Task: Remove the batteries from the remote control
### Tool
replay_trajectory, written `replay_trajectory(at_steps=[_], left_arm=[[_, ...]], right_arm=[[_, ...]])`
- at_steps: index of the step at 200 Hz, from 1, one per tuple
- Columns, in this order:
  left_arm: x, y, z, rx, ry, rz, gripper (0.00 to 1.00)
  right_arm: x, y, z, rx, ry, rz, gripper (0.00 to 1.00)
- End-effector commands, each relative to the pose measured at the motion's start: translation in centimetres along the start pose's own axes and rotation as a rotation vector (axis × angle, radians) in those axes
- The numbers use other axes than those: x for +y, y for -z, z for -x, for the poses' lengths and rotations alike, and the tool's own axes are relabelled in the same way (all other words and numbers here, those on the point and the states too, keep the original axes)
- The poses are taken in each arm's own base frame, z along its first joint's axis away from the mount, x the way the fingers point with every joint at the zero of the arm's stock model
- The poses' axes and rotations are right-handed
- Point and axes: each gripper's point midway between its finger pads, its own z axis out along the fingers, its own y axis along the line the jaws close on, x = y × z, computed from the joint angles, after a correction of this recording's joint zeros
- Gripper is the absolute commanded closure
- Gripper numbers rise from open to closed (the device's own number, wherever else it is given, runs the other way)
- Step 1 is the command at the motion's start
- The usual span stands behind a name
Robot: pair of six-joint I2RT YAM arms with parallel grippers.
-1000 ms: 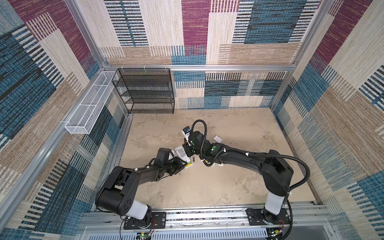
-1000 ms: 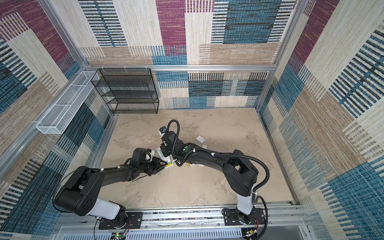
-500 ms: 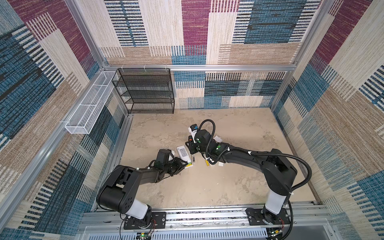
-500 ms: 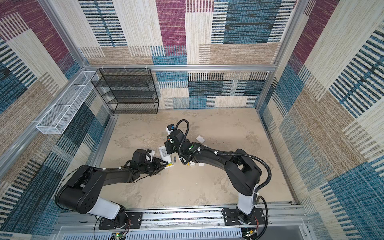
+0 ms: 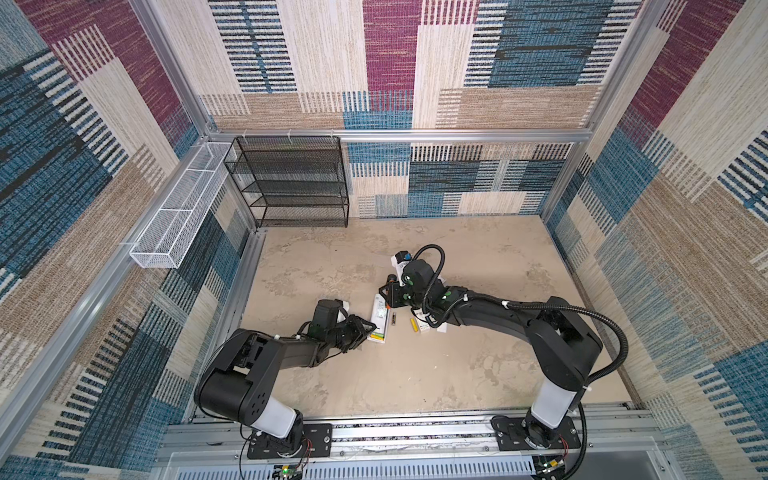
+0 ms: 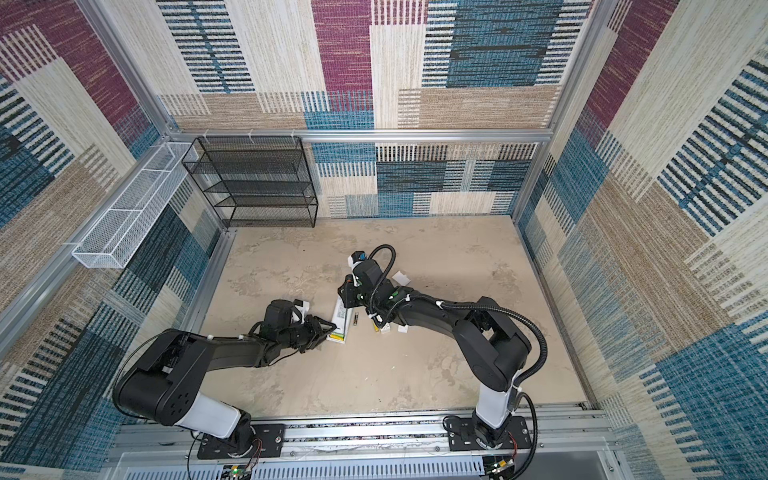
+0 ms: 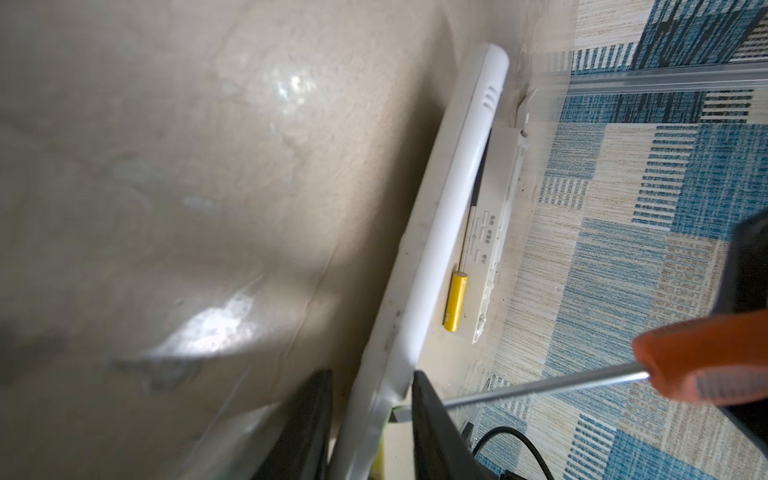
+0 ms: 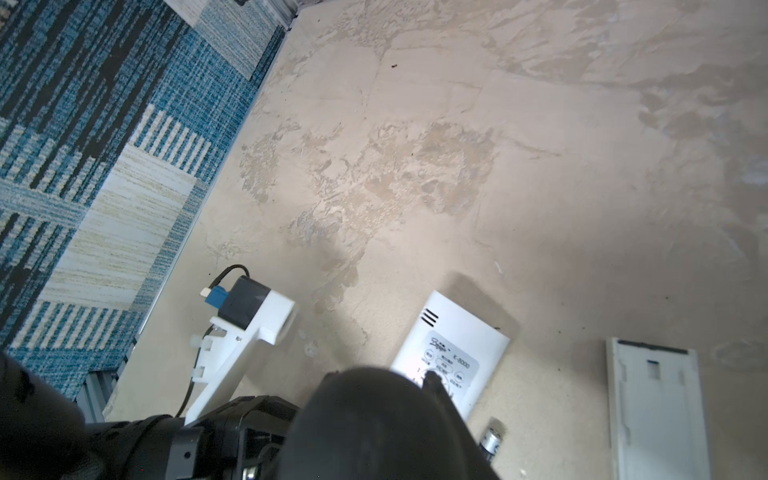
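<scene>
Over the remote (image 5: 379, 309): right gripper (image 5: 388, 293), clamped on screwdriver (image 7: 702, 365). Nearest the seated battery (image 5: 379, 336): left gripper (image 5: 370, 329), pinching remote's end.

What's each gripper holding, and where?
The left gripper clamps the remote control at one end; right gripper grips the screwdriver by its orange handle.

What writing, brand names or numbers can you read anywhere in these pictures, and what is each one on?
"K-8000": printed on the remote control, right wrist view; slightly blurred, so read with some doubt.
Script brand name above it, and the captions by its buttons: too blurred to read.
Characters on the flat white panel, left wrist view: too small to read.
Yellow battery: no legible print.
</scene>
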Motion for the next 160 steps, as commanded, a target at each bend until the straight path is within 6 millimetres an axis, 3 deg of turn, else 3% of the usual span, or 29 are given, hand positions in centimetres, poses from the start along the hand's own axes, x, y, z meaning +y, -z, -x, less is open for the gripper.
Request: replay_trajectory(at_steps=[1,93,160], left_arm=[[1.9,0.0,-0.8,0.024,0.055,0.075,0.65],[-0.5,-0.2,-1.1,0.076,0.011,-0.024,0.7],[0.1,-0.1,-1.2,0.066,0.024,-0.003,0.8]], right_arm=[[0.9,0.0,0.9,-0.035,-0.014,0.042,1.0],[-1.4,-1.7,-1.2,0.006,0.011,-0.012,1.0],[-0.1,0.2,1.9,-0.078,0.07,-0.014,1.0]])
